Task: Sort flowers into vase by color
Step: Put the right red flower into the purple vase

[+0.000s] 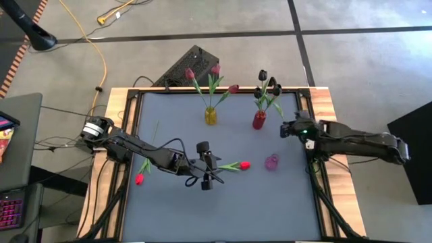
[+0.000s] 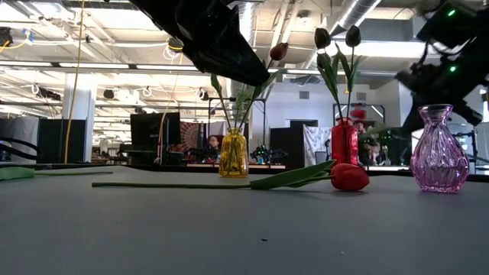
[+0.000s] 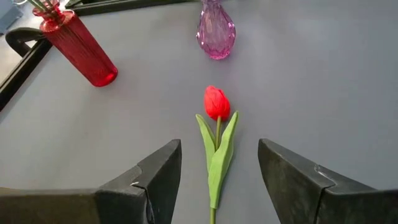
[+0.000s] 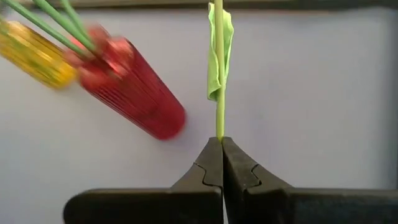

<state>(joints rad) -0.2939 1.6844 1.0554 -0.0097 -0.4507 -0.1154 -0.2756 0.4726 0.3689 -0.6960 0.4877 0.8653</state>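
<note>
left wrist view: left end effector [image 3: 219, 180] open astride red tulip [image 3: 216, 103] for pickup; right end effector [image 4: 222, 163] pinches a stem [image 4: 218, 74].

A grey table top [image 1: 223, 209] is being framed by a wooden border [image 1: 325, 101]. Just behind its far edge, a black slatted case [image 1: 181, 67] is being left on the concrete floor [image 1: 364, 61], across which a yellow cable [image 1: 103, 64] is being trailed. To the left, a grey side desk [image 1: 17, 135] is being occupied by a keyboard with pink-lit keys [image 1: 10, 210]. In the room beyond, a dark monitor [image 2: 155, 130] is being shown beside a seated person [image 2: 213, 145].
</note>
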